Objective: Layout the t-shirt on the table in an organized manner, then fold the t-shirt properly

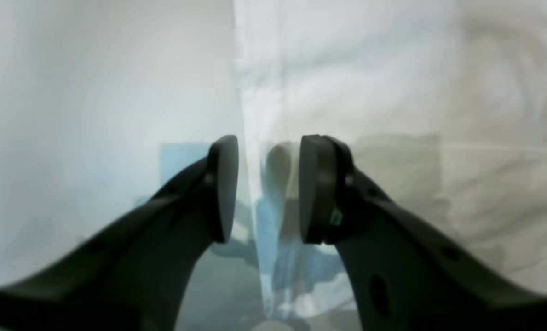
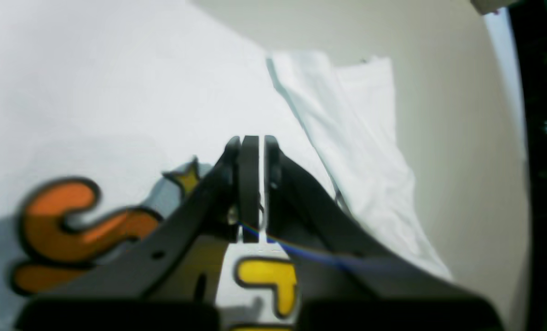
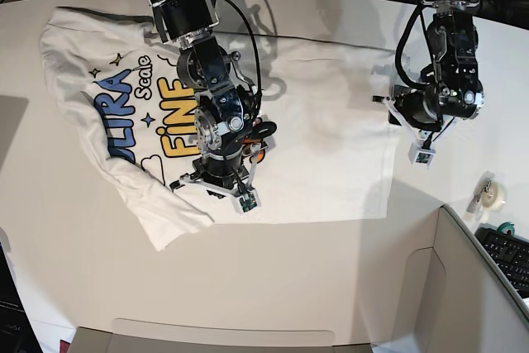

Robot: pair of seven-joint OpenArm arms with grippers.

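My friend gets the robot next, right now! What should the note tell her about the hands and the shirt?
Left gripper: open, hovering well above the t-shirt's bottom hem edge, not closed on it.
Right gripper: shut, low over the printed chest; whether it pinches any cloth cannot be told.
Shirt: lying print-up and spread sideways on the table. One sleeve juts toward the table's near side, and the cloth carries some wrinkles.
Done: the shirt is mostly laid out flat.
Left: smooth the last wrinkles, then do every fold. No fold has been made yet.
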